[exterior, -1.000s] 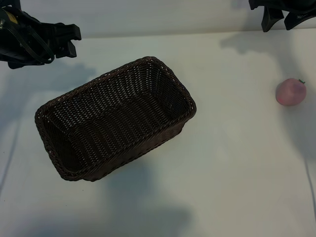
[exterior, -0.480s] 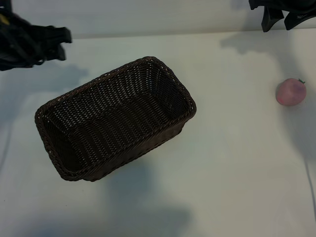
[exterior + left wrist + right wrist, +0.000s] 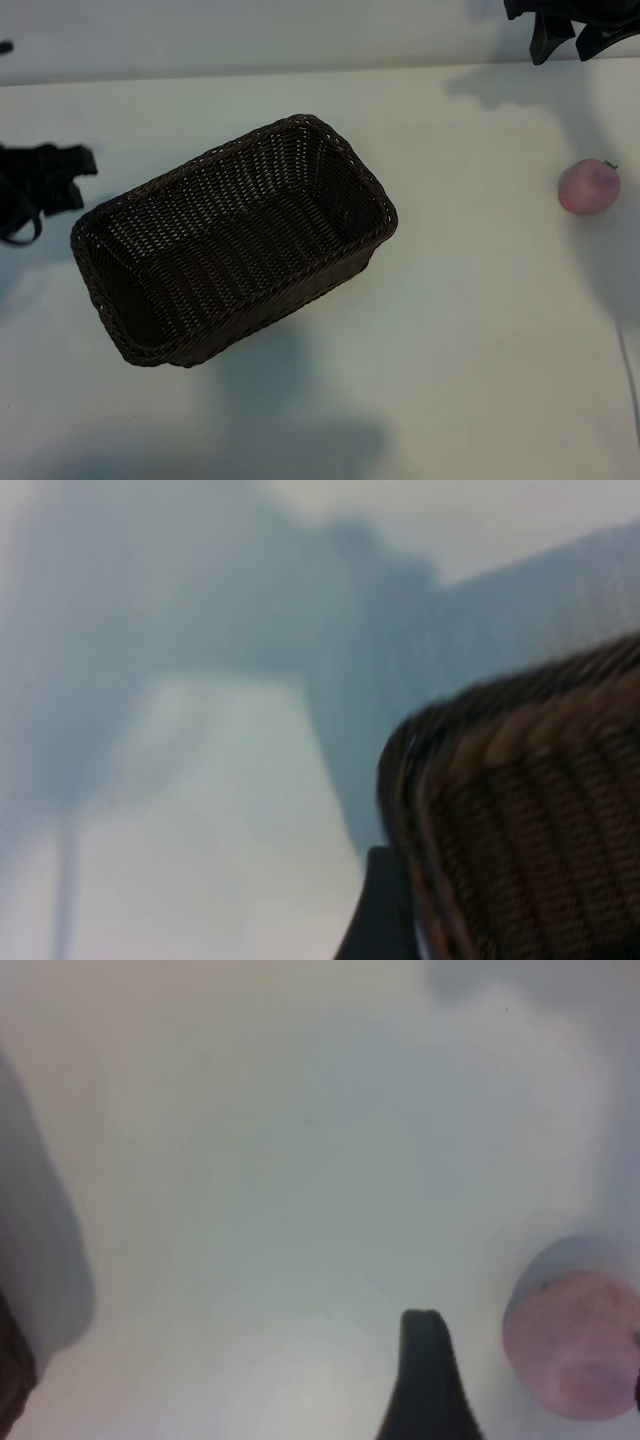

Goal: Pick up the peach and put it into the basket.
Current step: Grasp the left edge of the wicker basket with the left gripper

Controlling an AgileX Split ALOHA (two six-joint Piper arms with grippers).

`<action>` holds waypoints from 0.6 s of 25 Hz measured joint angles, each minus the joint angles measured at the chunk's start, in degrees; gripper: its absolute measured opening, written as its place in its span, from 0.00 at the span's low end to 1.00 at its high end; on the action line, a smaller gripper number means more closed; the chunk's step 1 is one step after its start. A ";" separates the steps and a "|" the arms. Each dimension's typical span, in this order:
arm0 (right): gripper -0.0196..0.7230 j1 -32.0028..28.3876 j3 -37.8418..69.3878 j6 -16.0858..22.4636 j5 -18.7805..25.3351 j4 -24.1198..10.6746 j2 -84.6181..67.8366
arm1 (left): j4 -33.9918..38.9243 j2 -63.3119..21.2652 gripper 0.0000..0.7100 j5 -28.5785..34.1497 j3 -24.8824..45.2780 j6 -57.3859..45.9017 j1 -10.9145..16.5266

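Observation:
The dark brown woven basket [image 3: 296, 119] lies at an angle on the white table, left of centre, with nothing inside it. The pink peach [image 3: 589, 187] rests alone near the table's right edge. My left gripper [image 3: 84, 178] is open and holds nothing. It is raised at the far left, just beside the basket's left end. In the left wrist view, one finger [image 3: 385, 912] is close to the basket's rim [image 3: 470, 742]. My right gripper [image 3: 562, 54] hangs open at the back right, well behind the peach. In the right wrist view, the peach [image 3: 573, 1342] lies off to the side of a finger [image 3: 425, 1380].
White tabletop [image 3: 470, 330] stretches between the basket and the peach and across the front. The table's back edge [image 3: 400, 66] runs along the top of the exterior view. Arm shadows fall on the surface.
My left arm has come down from the back left corner to beside the basket's left end. The right arm, the basket and the peach have not moved.

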 joint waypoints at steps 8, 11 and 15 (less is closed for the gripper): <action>0.68 0.00 0.00 0.00 0.00 0.00 0.00 | 0.00 -2.61 0.83 -3.84 9.05 -6.32 0.00; 0.68 0.00 0.00 0.00 0.00 0.00 0.00 | 0.04 -0.72 0.83 -6.75 10.53 -8.11 0.00; 0.68 0.00 0.00 0.00 0.00 0.00 0.00 | -0.71 4.06 0.83 -10.13 10.65 -8.78 0.00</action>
